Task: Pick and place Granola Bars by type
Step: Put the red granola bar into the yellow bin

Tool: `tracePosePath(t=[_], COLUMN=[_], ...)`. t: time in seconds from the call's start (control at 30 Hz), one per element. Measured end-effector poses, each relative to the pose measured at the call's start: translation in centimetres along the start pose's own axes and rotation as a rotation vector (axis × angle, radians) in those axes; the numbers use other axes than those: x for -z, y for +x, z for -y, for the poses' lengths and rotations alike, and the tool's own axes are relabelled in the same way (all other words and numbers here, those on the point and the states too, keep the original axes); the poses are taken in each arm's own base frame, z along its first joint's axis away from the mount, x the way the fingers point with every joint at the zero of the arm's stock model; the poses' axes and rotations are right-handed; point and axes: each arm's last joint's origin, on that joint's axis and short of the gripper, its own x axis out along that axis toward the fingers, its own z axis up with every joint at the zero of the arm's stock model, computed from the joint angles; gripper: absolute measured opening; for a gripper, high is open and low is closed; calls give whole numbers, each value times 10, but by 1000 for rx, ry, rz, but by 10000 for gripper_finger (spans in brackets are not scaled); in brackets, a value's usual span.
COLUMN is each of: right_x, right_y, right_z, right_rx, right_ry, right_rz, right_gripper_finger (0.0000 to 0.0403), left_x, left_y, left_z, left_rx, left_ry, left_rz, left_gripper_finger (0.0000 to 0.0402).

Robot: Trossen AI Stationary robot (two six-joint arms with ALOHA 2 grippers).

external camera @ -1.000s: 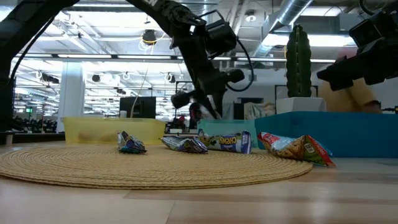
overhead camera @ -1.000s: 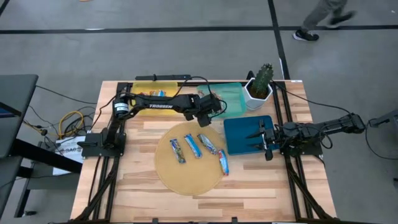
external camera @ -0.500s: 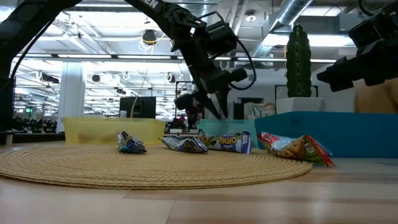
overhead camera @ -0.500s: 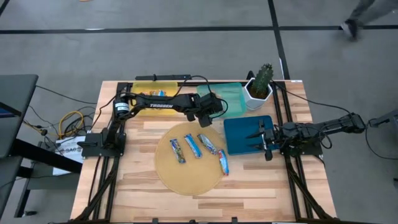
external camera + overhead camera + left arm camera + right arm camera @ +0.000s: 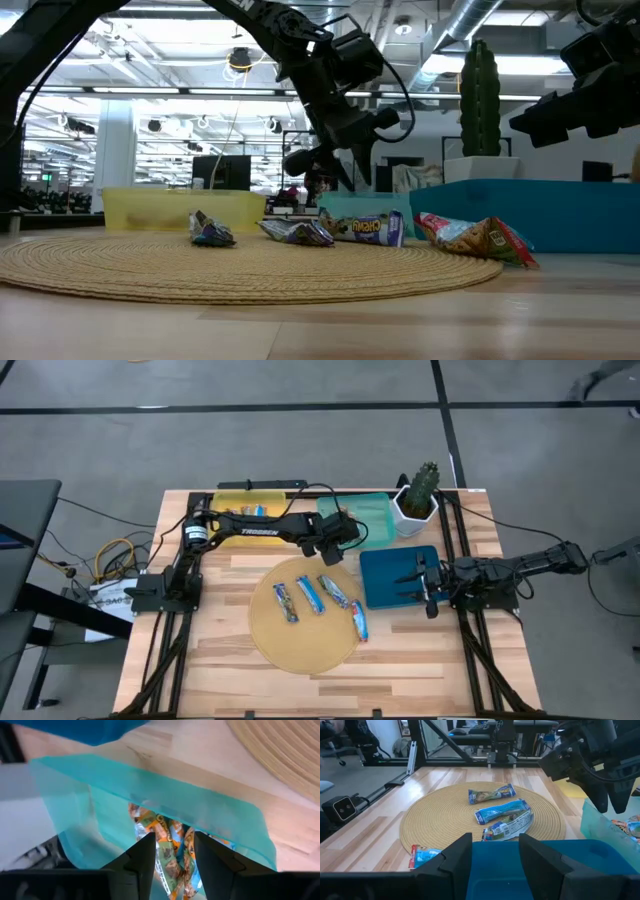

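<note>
Fingers of the left gripper [image 5: 172, 851] stand parted with nothing between them, hanging over the near wall of the teal tray [image 5: 372, 518] at the upper centre of the high view; through the gap its wrist view shows orange-wrapped granola bars [image 5: 167, 851] lying inside that tray, so this looks like the bin for that type. Four more bars [image 5: 318, 596], mostly blue-and-white and one with a red end, lie in a loose row on the round woven mat [image 5: 300, 645] at the middle of the table, not yet sorted. A yellow tray [image 5: 232, 502] sits at the upper left with something small in it, too small to identify. The right gripper [image 5: 495, 851], fingers also spread and empty, waits low over the dark blue tray [image 5: 385, 578] at centre right, which appears bare; it probably stands ready there for its own type. A potted cactus [image 5: 420, 492] stands beside the teal tray, clear of the work.
</note>
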Motion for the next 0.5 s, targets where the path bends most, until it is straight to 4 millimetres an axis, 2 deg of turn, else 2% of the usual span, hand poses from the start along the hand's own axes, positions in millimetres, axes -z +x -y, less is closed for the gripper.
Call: tracePosePath(t=[0.23,0.5], right_x=[0,0], right_y=[0,0], right_z=[0,0], right_rx=[0,1], right_ry=[0,0], right_rz=[0,0], right_gripper_finger=[154,154], left_x=[-20,-49], left_y=[-9,-35], left_z=[-6,-11], left_rx=[-64,-141], left_ry=[-142,-277], left_rz=[-108,-195], left_gripper_finger=[127,127])
